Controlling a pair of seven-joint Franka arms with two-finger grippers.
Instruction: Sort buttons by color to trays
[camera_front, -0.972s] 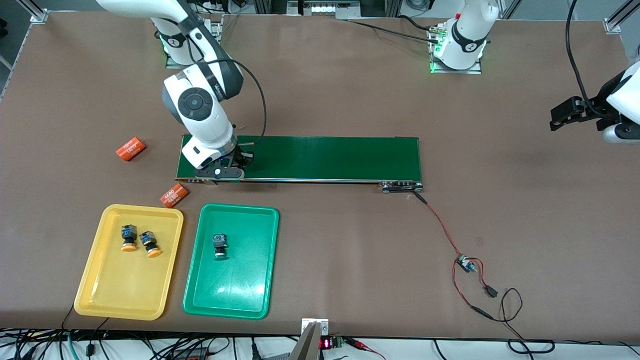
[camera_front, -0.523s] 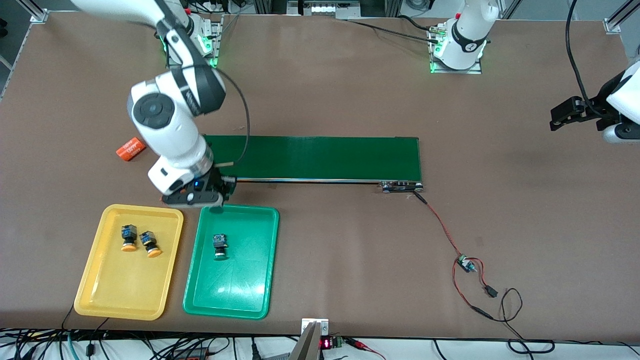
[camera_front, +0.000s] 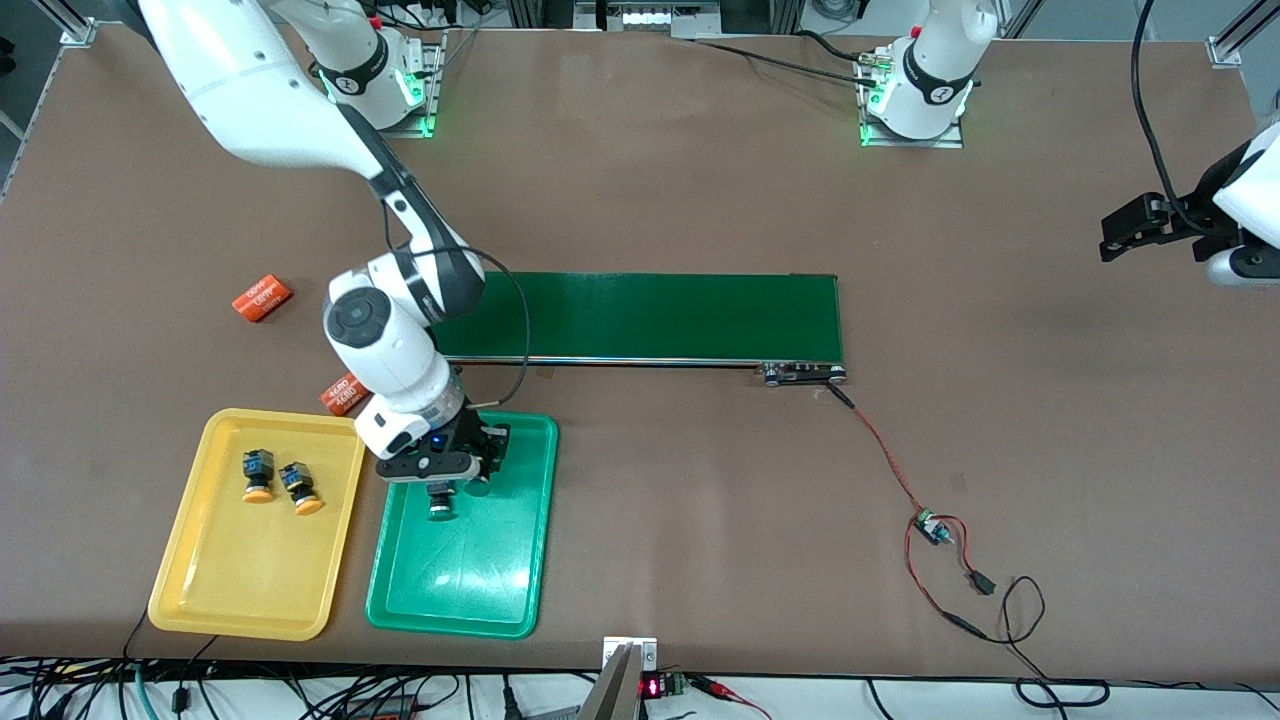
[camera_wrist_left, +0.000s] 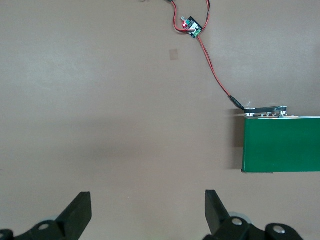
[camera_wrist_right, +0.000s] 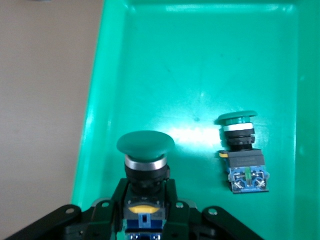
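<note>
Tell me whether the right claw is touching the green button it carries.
Touching: the right wrist view shows the right claw shut on the green button, its fingers pressed against the body, over the green tray.

White digits are printed on two orange cylinders lying on the tabletop toward the right arm's end. On the one (camera_front: 342, 393) touching the yellow tray's (camera_front: 180, 560) corner nearest the conveyor belt, partly hidden by the right arm, the print looks like "4680" written twice, while the print on the other (camera_front: 261, 297), nearer that end's edge of the tabletop, is too small to read surely. A small red lit display (camera_front: 651, 687) sits just off the tabletop's edge nearest the front camera, its digits unreadable.
</note>
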